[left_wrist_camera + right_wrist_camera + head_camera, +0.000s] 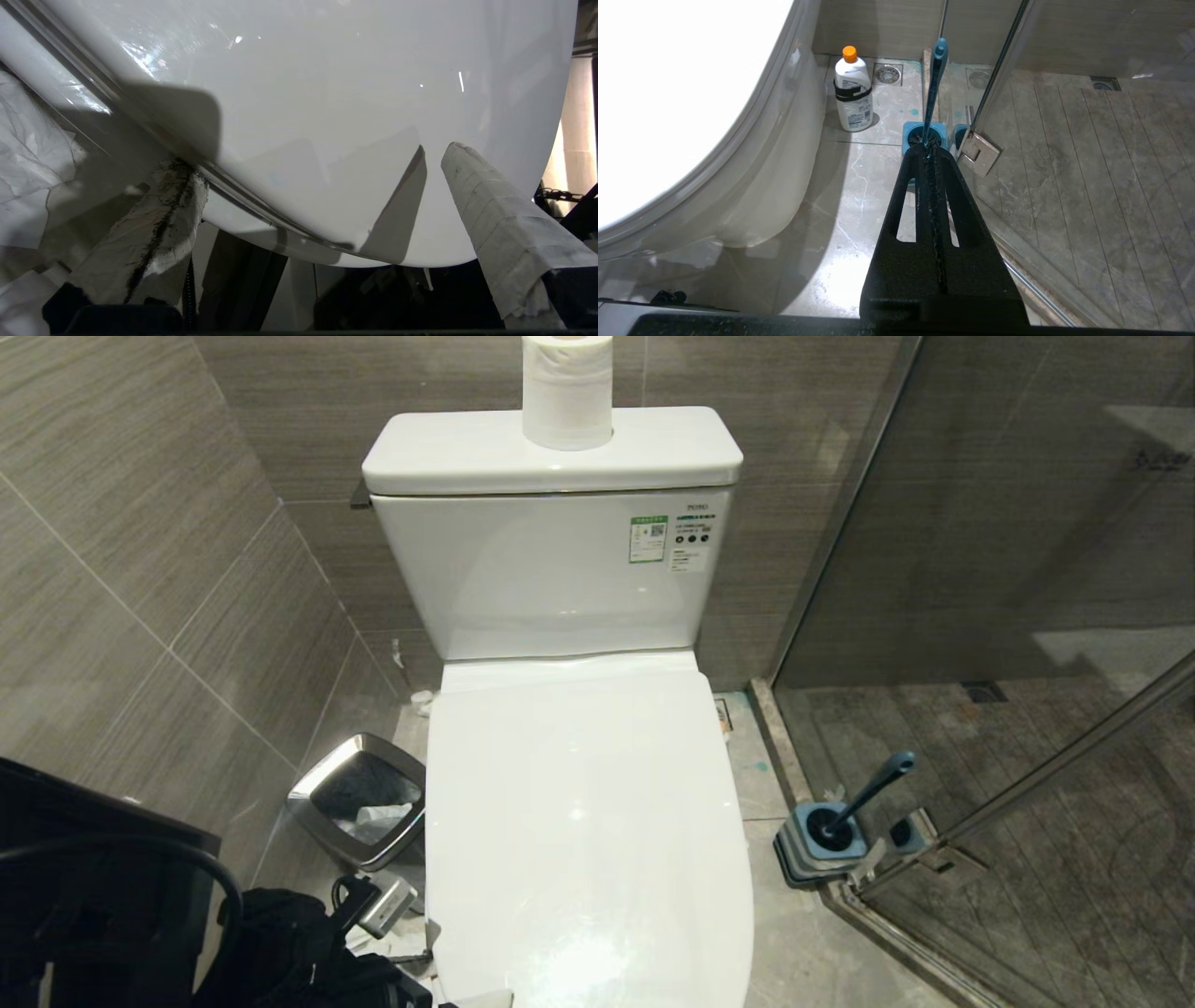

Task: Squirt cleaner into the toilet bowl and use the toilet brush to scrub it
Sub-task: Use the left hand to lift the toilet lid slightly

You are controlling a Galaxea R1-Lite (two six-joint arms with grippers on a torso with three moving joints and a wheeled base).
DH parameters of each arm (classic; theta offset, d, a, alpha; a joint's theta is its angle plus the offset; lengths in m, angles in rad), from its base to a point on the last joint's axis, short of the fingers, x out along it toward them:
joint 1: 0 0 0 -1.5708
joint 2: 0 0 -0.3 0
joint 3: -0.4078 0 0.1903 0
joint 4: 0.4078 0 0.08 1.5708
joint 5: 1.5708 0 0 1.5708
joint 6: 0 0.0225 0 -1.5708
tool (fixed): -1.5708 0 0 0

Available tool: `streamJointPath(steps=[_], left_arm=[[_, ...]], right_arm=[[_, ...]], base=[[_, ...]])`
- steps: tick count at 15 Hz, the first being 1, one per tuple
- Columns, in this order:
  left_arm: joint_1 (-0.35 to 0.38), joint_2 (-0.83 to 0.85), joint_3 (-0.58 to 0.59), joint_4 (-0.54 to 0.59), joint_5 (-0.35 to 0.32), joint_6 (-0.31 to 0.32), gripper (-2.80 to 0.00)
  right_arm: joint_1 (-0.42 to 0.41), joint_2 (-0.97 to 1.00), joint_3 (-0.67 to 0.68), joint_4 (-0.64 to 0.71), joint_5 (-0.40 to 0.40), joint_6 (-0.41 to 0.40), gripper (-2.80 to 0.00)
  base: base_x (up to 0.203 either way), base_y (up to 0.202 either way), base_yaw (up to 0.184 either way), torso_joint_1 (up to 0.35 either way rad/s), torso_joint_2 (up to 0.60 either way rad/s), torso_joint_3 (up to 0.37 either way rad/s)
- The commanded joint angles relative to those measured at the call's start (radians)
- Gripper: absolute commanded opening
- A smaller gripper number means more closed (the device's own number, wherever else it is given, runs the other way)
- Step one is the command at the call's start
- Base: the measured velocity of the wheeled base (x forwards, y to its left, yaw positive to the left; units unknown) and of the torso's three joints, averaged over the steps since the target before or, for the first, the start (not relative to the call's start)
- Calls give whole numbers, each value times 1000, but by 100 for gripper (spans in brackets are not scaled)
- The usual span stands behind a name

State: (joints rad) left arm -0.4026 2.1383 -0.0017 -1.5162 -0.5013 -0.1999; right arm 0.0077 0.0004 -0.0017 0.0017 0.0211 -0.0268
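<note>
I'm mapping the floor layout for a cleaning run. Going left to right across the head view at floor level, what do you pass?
Left claw at the lid's near-left edge → steel waste bin → toilet with closed lid → toilet brush in its holder → glass shower door.

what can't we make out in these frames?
- Toilet bowl inside: hidden in all views by the closed lid.
- Cleaner: absent from the head view; liquid level hidden by the opaque bottle.
- Toilet brush bristles: sunk in the holder.
- Tank label: text too small.
- Left gripper: whether its fingers touch the lid.
</note>
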Motion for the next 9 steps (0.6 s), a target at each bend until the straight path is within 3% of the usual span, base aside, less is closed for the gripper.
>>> streamJointPath(steps=[1,4,7,9], left_arm=[[-7,-20,0,-14,-23,-47,0],[-20,-92,0,-14,-76,-176,0],[-57,-149,0,-14,-81,-285,0],[-111,-205,0,-14,-82,-413,0]], right_arm=[[0,1,0,0,0,-1,-280],[1,1,0,1,0,-1,-280],[1,1,0,0,0,-1,-280],[2,1,0,0,0,-1,-280]], base=[[0,0,0,0,0,0],[0,0,0,0,0,0],[0,0,0,0,0,0],[0,0,0,0,0,0]])
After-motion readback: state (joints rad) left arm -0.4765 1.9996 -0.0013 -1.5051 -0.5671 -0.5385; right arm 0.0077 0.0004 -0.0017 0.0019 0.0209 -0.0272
